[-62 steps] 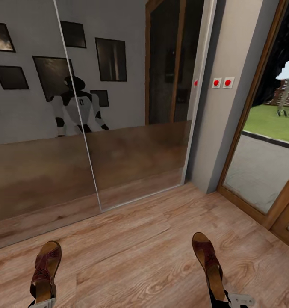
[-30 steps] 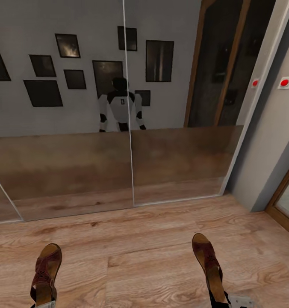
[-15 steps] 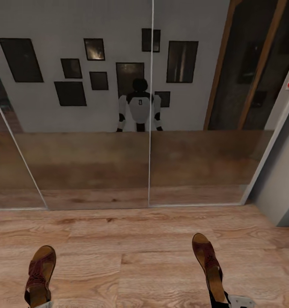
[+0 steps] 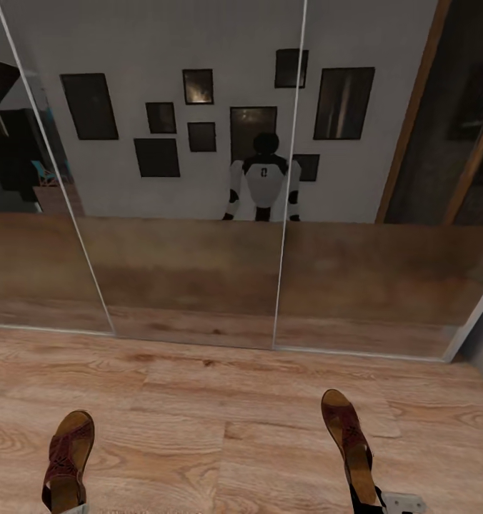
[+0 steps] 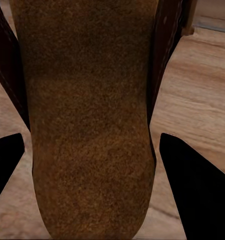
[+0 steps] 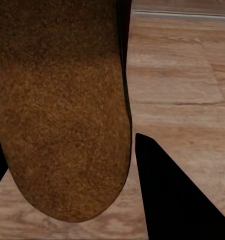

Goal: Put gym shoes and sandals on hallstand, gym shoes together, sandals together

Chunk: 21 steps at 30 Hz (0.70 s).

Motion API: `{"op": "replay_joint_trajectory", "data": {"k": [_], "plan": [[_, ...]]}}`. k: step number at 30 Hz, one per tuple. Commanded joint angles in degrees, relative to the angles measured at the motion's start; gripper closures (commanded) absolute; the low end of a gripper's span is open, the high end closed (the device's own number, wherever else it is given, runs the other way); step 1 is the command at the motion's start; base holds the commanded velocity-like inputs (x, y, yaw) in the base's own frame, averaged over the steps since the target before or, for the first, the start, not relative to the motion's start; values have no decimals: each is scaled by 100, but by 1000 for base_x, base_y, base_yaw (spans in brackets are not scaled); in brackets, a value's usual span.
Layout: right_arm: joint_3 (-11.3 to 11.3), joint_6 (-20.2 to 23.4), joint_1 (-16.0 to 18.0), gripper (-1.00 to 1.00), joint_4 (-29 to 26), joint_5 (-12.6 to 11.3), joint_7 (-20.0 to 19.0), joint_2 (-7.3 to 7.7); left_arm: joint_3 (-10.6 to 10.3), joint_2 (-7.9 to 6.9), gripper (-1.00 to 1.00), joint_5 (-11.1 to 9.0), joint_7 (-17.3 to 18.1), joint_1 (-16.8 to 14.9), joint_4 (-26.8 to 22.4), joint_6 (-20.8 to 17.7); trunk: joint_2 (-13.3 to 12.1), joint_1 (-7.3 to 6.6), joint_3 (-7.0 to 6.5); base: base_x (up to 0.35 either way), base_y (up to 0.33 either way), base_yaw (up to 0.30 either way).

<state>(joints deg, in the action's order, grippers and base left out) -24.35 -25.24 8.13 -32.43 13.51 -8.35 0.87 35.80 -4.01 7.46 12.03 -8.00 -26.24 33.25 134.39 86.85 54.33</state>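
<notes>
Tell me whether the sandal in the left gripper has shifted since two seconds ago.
Yes, slightly: the left sandal sits lower and a bit further left against the head view's frame, while the right sandal holds its spot; the background swing is the camera's turning.

Two dark brown leather sandals sit low in the head view, well apart, above the light wood-grain corridor floor [image 4: 220,400]: the left sandal [image 4: 66,460] near the left edge and the right sandal [image 4: 349,442] right of centre, both with toes pointing away toward the far wall. Each shows a woven front strap, an ankle strap and a tan footbed, and the right one tilts slightly rightward at the heel. In the wrist views the tan footbeds of the left sandal [image 5: 90,125] and the right sandal [image 6: 62,110] appear close up, each flanked by dark end effector fingers.
</notes>
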Motion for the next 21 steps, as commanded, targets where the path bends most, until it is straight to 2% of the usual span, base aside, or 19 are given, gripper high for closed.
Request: {"op": "replay_joint_trajectory", "data": {"k": [1,21], "plan": [[-47,-16,5,100,0,11,-61,-3,50,4,100,57,28,-9,5,23,2,-1,2,0,0,279],[-44,-17,5,100,0,11,-61,-3,50,5,100,69,28,-9,5,23,2,-1,-47,0,0,279]]}}
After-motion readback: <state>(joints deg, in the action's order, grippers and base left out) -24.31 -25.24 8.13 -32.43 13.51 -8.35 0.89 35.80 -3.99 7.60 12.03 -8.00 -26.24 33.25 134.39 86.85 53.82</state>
